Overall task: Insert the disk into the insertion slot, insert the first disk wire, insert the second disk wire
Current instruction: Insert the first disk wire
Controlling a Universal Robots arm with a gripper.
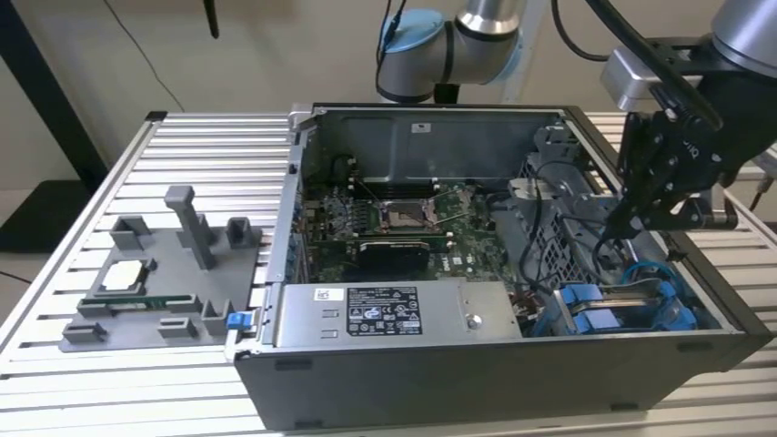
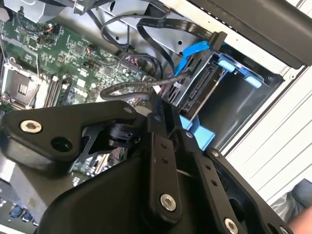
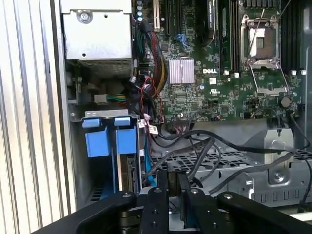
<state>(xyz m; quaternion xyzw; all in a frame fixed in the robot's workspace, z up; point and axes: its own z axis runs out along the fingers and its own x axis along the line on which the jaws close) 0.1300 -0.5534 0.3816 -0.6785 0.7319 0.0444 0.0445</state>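
The disk stands on edge in the insertion slot of the grey drive cage, its blue carrier tabs at the cage mouth. In the first wrist view the disk sits behind two blue carrier handles. A blue wire runs down to the disk's rear edge. A black connector on a flat black wire hangs just above it. A braided black wire crosses right in front of my gripper. My gripper hovers above the cage at the case's right end, and in the first wrist view my gripper is beside the disk.
The open computer case lies on a ribbed aluminium table. The motherboard, the grey power supply and loose cable bundles crowd the inside. A grey fixture with parts stands on the exterior view's left.
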